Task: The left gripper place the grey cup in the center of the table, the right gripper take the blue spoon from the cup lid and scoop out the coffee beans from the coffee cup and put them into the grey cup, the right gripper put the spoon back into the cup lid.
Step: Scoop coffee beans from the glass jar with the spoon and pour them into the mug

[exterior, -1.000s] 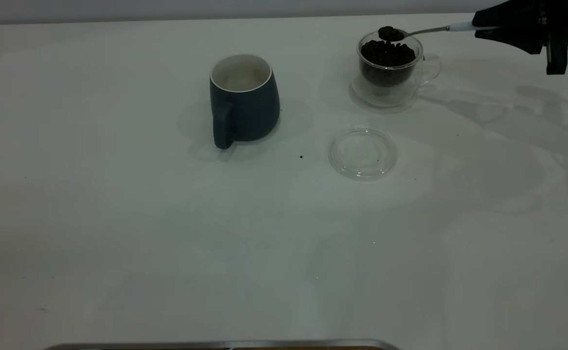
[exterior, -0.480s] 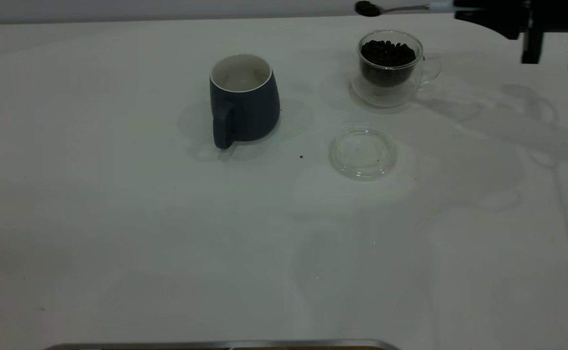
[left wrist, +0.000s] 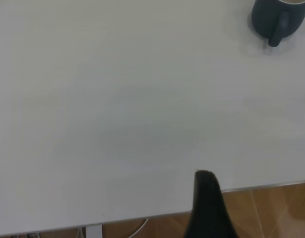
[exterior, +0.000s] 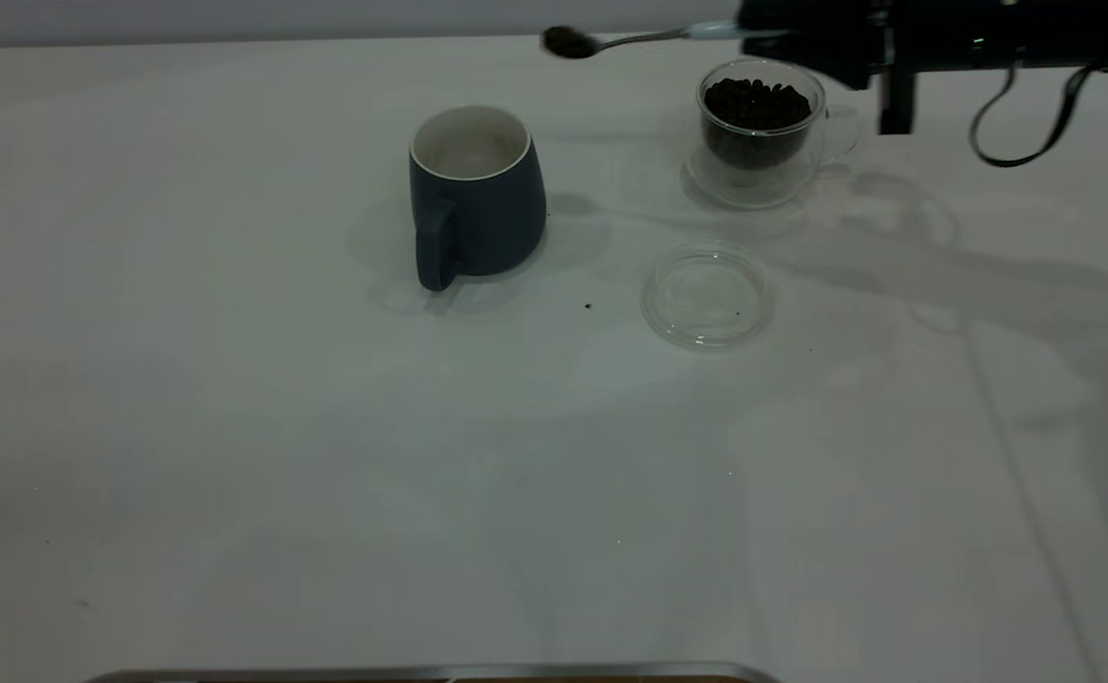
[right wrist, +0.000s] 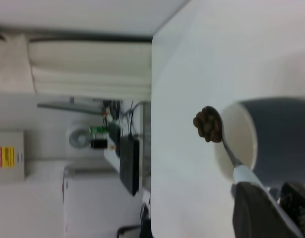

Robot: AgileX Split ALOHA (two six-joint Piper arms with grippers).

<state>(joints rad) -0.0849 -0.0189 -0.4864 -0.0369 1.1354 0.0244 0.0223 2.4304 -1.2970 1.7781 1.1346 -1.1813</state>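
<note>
- Exterior view: the blue spoon (exterior: 649,38) is gripped by its pale handle in the closed right gripper (exterior: 765,36) and is held roughly level, presumably so that the coffee beans (exterior: 568,42) heaped in its bowl are not spilled.
- The bowl is carried out ahead of the claw, past the coffee cup (exterior: 761,128) and above the table (exterior: 231,427), up and to the right of the grey cup (exterior: 475,194), not yet over its mouth.
- The grey cup is set upright near the table's centre, its opening left clear to receive the scoop.
- The cup lid (exterior: 708,297) is left lying empty in front of the coffee cup, judged to be kept free for the spoon's return.
- The left gripper (left wrist: 208,206) is kept well apart near the table edge; whether it is open cannot be told.
</note>
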